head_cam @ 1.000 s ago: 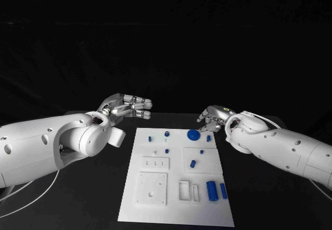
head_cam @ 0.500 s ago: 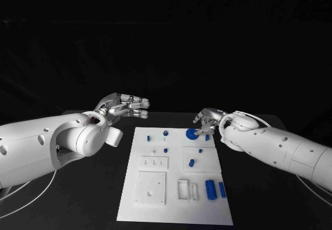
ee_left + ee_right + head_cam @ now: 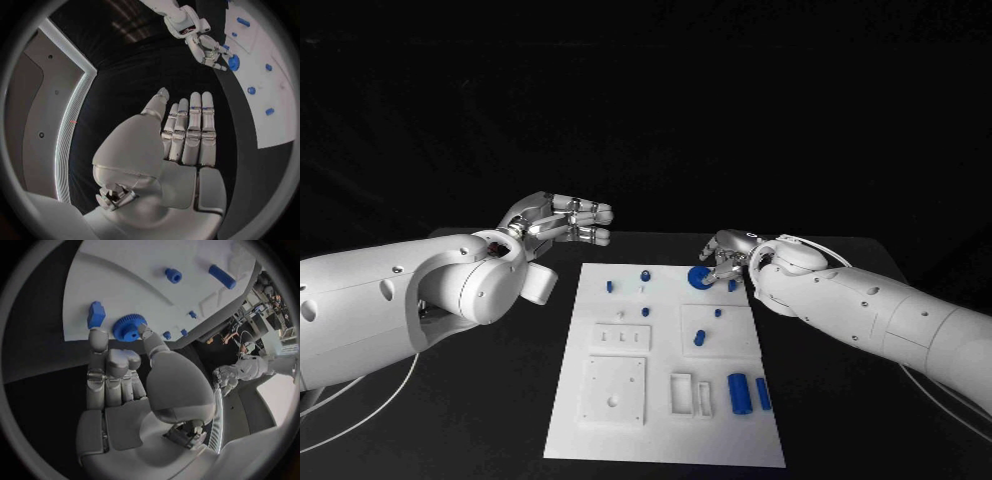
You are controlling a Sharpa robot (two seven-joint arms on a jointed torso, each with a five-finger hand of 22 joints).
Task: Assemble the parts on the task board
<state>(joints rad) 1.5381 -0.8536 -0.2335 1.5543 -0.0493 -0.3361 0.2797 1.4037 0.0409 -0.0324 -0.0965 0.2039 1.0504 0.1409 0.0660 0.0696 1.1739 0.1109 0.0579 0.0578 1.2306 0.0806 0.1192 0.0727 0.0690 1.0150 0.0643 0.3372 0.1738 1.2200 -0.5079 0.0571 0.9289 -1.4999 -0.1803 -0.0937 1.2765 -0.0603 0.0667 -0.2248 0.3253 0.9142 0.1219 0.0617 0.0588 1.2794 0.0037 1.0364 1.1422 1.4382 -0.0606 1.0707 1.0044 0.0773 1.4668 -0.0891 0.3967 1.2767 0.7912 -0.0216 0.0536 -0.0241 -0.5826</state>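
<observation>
The white task board (image 3: pixel 625 400) lies in the middle of the black table. A blue gear (image 3: pixel 701 278) lies at its far right corner, also seen as the blue gear (image 3: pixel 129 327) and the gear (image 3: pixel 233 62). My right hand (image 3: pixel 727 255) hangs right over the gear. The thumb tip (image 3: pixel 145 332) touches the gear's rim, and the other fingers (image 3: pixel 97 337) lie beside it with a small gap. A small blue peg (image 3: pixel 95 314) stands just past those fingers. My left hand (image 3: pixel 568 221) hovers off the board's far left corner, fingers (image 3: pixel 190 125) straight, holding nothing.
Several small blue pegs stand on the board, among them one (image 3: pixel 612 287) at the far left and one (image 3: pixel 702 339) mid-right. Two blue cylinders (image 3: pixel 738 392) lie near the front right beside a rectangular recess (image 3: pixel 684 396). A square plate (image 3: pixel 616 390) sits at the front left.
My right hand has moved left and closer to the blue gear, its fingertips now at the gear. The left hand has stayed where it was.
</observation>
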